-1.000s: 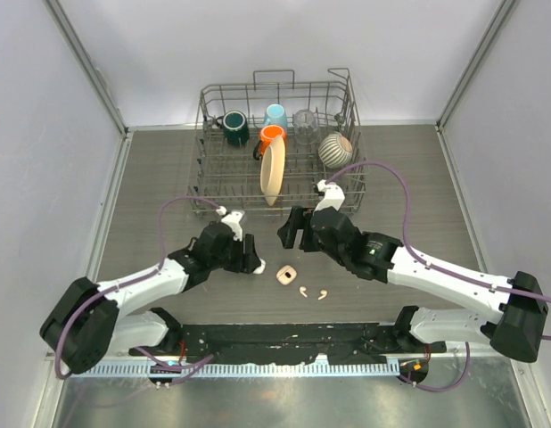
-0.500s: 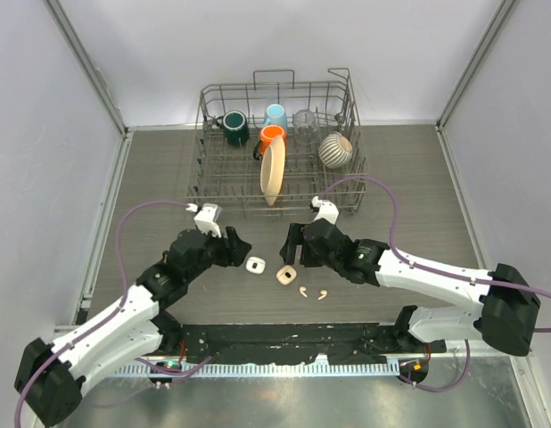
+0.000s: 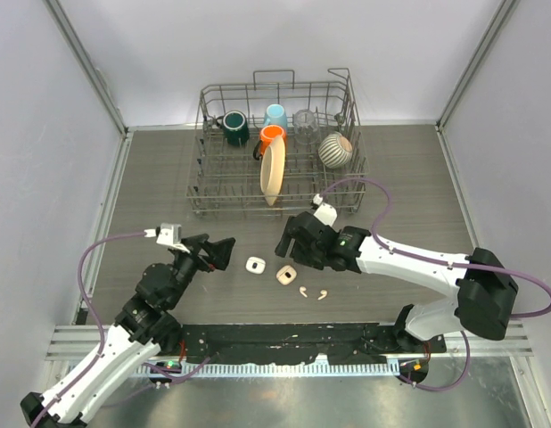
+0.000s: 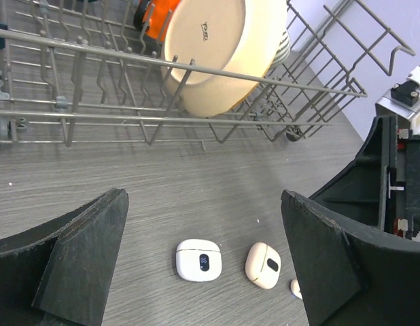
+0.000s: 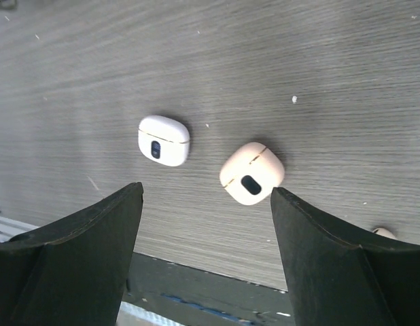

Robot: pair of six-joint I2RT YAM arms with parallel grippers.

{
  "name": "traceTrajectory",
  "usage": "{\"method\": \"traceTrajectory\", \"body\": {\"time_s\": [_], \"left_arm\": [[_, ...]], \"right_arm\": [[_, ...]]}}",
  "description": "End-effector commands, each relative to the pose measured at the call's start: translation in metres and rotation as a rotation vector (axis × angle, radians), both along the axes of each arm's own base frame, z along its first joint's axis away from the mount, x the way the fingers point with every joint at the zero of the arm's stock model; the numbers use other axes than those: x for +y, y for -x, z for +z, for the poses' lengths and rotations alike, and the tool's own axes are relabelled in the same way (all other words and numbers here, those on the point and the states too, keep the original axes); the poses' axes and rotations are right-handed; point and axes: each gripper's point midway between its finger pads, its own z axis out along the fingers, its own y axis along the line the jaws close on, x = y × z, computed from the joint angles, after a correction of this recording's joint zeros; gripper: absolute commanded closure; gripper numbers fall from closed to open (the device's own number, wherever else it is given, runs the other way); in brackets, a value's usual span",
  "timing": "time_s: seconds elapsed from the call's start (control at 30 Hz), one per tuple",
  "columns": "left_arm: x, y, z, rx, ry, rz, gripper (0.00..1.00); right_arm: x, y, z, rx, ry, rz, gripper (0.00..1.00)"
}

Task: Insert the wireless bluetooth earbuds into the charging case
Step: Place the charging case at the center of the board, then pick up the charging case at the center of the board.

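Between the 2 grippers, on the table (image 3: 160,196): white case (image 3: 255,264) lying flat, cream case (image 3: 286,275) just beside it to the right, not touching. Nearer the arm bases, 2 earbuds (image 3: 304,291) loose on the wood by the cream case, neither seated in any case. Only 1 bud glimpsed at the edge of each wrist view.

Left gripper (image 3: 224,254): down close over the white case a second ago, since drawn back to the left and raised. Now spread wide, gripping nothing. White case let go and left in about the same spot.

Right gripper (image 3: 289,252): moved in from the rack (image 3: 275,116) side toward the cases. Now hovering low over the cream case, parted, holding nothing.

For the task: no bud inserted yet. Looks like a hand-over of the work from left to right, with the white case placed and the left arm clearing out. Both lids seem shut, though hard to be sure from these angles, so probably 1 to open before any bud goes in. Tiny buds, easy to flick away on a careless approach.
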Motion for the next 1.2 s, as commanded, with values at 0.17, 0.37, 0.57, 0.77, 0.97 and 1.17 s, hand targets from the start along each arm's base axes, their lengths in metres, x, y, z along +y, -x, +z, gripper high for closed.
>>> {"method": "traceTrajectory", "body": {"time_s": [0.17, 0.37, 0.57, 0.77, 0.97, 1.17], "left_arm": [[0.009, -0.009, -0.006, 0.003, -0.003, 0.074, 0.0], [0.008, -0.015, -0.019, 0.047, -0.026, 0.09, 0.0], [0.008, -0.018, -0.031, 0.081, -0.047, 0.106, 0.0], [0.008, -0.014, -0.028, 0.032, -0.036, 0.086, 0.0], [0.016, -0.01, -0.027, 0.003, -0.039, 0.1, 0.0], [0.019, -0.01, -0.028, -0.003, -0.055, 0.109, 0.0]], "right_arm": [[-0.016, 0.002, 0.006, 0.145, -0.078, -0.346, 0.19], [-0.012, 0.003, -0.004, 0.203, -0.049, -0.382, 0.19], [0.003, 0.009, -0.019, 0.302, -0.038, -0.353, 0.2], [0.015, 0.013, -0.036, 0.369, -0.032, -0.327, 0.24], [0.021, 0.015, -0.05, 0.411, -0.01, -0.318, 0.29], [0.021, 0.011, -0.059, 0.43, 0.011, -0.321, 0.32]]}}
